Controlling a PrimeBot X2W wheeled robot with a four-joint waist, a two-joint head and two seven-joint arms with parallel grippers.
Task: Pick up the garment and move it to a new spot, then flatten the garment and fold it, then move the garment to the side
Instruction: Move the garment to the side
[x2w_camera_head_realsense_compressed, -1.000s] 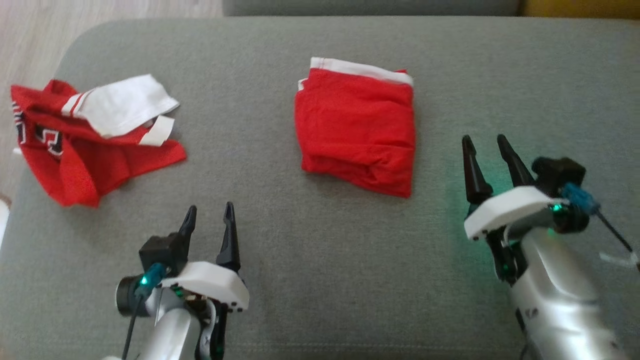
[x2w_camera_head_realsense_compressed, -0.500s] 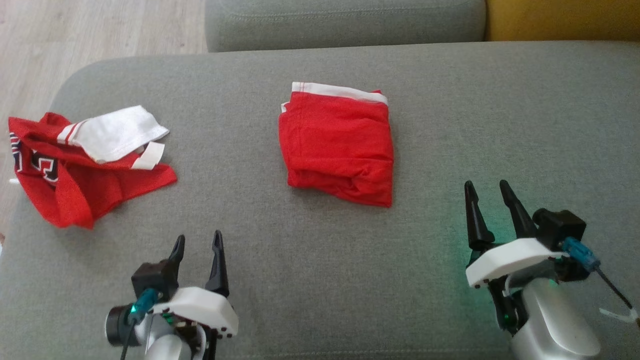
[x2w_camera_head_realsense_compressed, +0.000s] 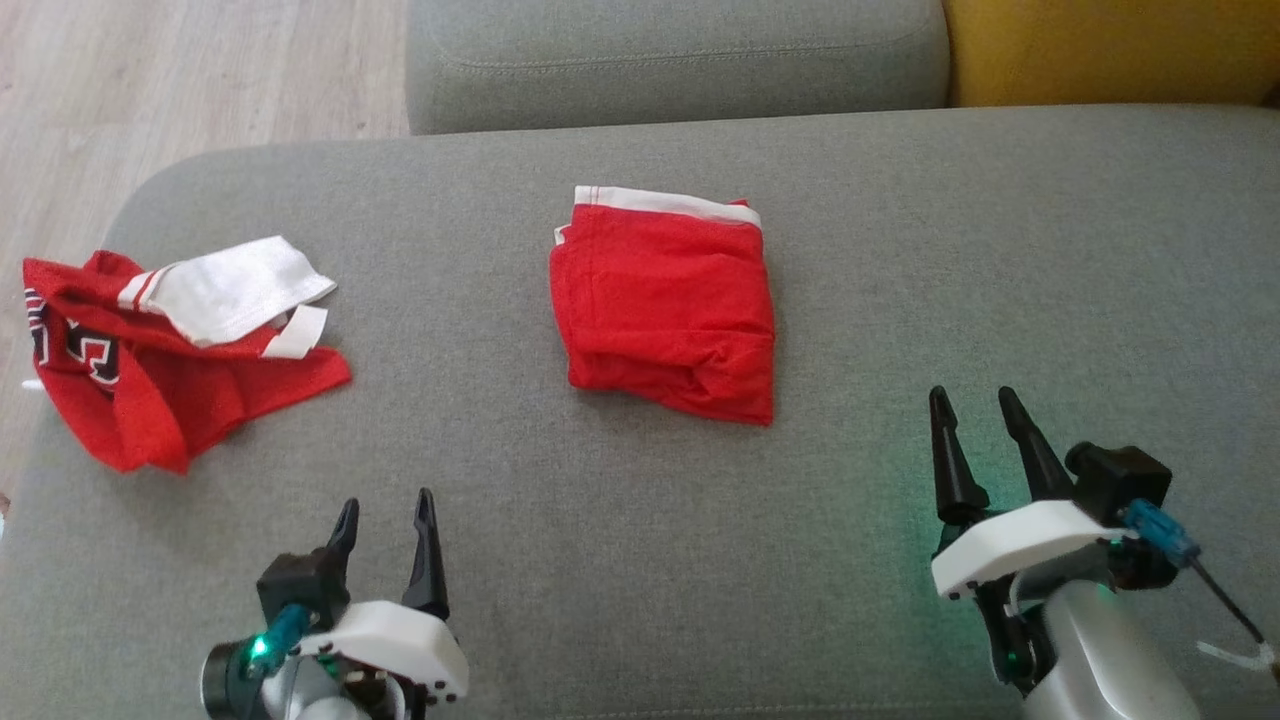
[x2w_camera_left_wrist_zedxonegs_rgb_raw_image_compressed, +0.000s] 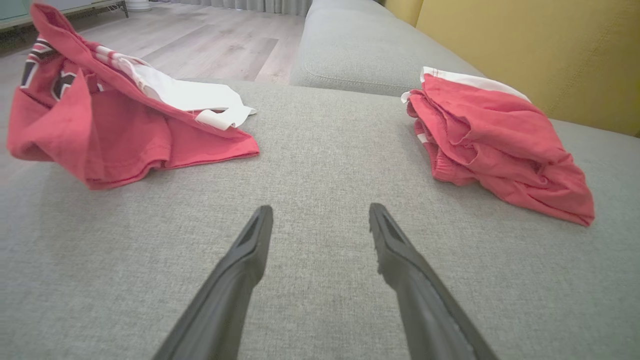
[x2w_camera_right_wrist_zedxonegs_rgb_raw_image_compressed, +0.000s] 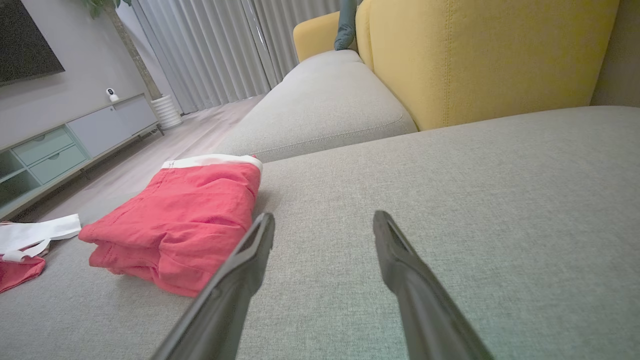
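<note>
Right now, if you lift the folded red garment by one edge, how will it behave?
Probably floppy: the folded garment is thin cloth in loose, creased layers, so it would likely unfold and droop. Being so thin, it looks light. On the woven sofa, a push would probably bunch it rather than slide it.
</note>
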